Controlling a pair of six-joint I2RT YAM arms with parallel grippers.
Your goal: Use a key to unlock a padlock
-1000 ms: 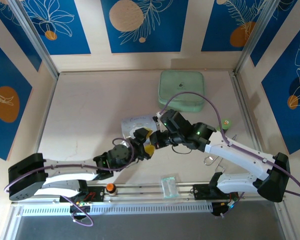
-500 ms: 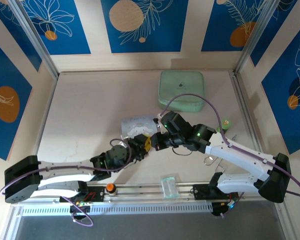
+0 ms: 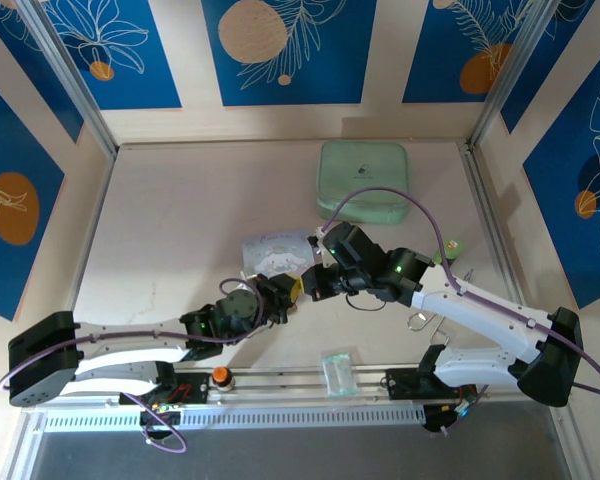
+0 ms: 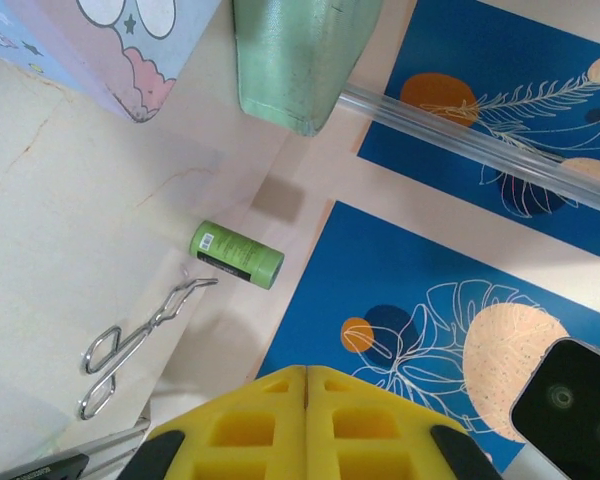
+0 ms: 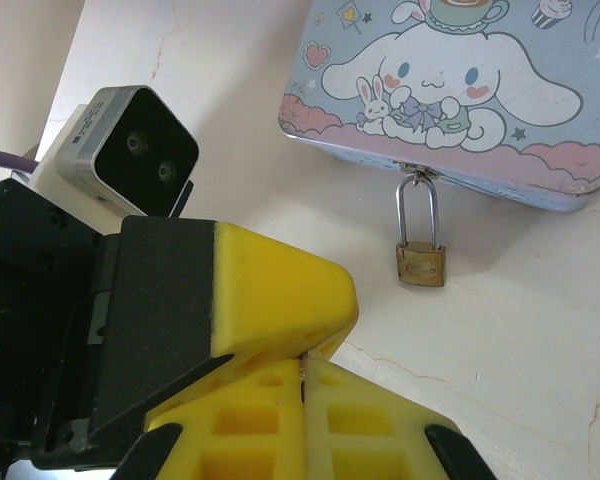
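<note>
— Well, where do we have the padlock [image 5: 421,262]?

— We see it lying on the bench [image 5: 540,330] just in front of the pastel blue cartoon box [image 5: 450,90]. Its thin silver shackle is hooked through the box's clasp [image 5: 416,172], and its brass body points away from the box.

— And our end effectors?

— Our left end effector [image 4: 306,385] is closed, its yellow fingers pressed flat together. Our right end effector [image 5: 308,390] is closed too, with only a thin seam between its fingers. From above, we see the two meeting tip to tip just at the near side of the box. In the right wrist view, one left finger [image 5: 280,295] lies across our right fingertips.

— Do we hold the key?

— We cannot tell. Where the tips meet, it is too tight for us to make anything out.

— What else do we have on the bench?

— A mint green case [image 3: 365,180] beyond the box, a small green tube [image 4: 237,254] standing upright by the wall, and silver scissor-handled tweezers [image 4: 130,345] whose tips point toward the tube.
</note>
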